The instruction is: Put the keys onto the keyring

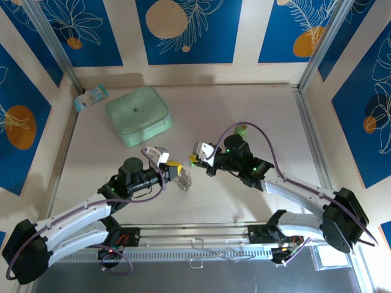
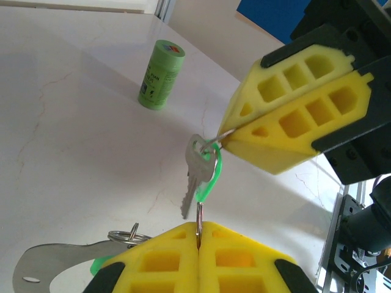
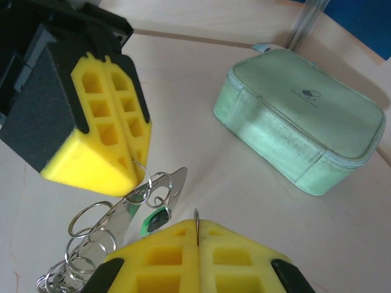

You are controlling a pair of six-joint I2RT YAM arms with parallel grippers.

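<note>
Where keyring (image 3: 64, 274) holds key (image 2: 193, 174) | case (image 3: 305, 116) logo illegible | cylinder (image 2: 160, 74) label illegible

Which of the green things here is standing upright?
The small bright green cylinder: it stands on its end. The mint-green case lies flat, and the key with the green loop hangs in the air.

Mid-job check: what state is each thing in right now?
left hand: shut on the keyring
right hand: shut on the key's ring
key: hanging between the hands
keyring: dangling from the left hand
green cylinder: upright
mint case: closed, lying flat
</note>
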